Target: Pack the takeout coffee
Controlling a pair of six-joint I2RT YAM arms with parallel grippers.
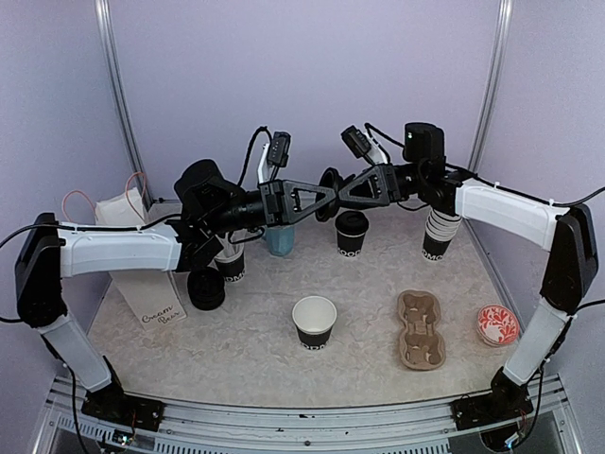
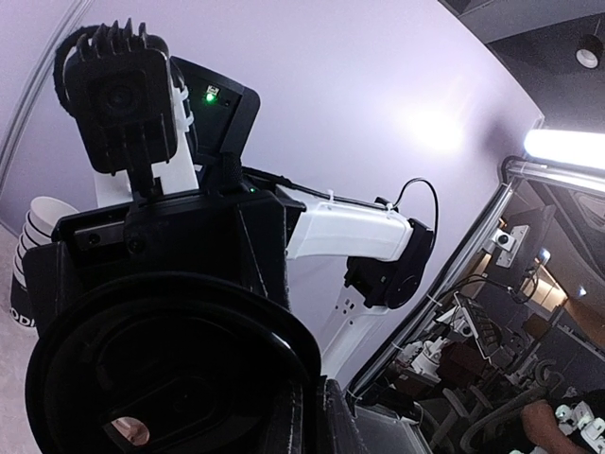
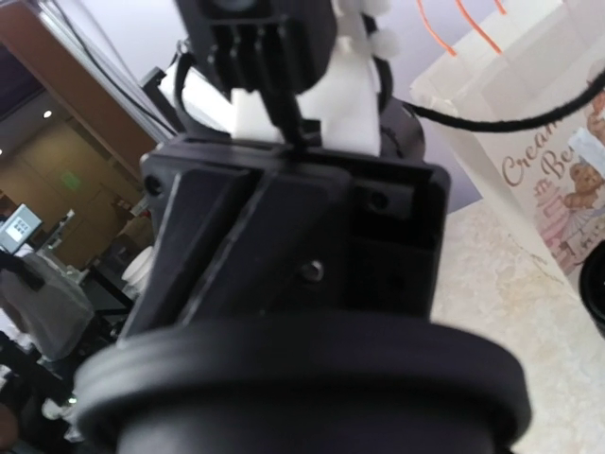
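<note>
Left fingers (image 1: 312, 199) closed tight, pinched on rim of black lid (image 1: 330, 180), held in mid-air. Right fingers (image 1: 353, 192) brought up to same lid; wide open, but whether gripped cannot be told. Open cup (image 1: 314, 322) stood on table (image 1: 236, 350) below, lidded cup (image 1: 352, 230) behind. Risk judged: lid dropped if released before other side is closed; cup tipped if lid is pressed on off-centre.

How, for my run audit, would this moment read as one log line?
left gripper: shut on black lid | right gripper: at lid, grip unclear | carrier: empty
</note>
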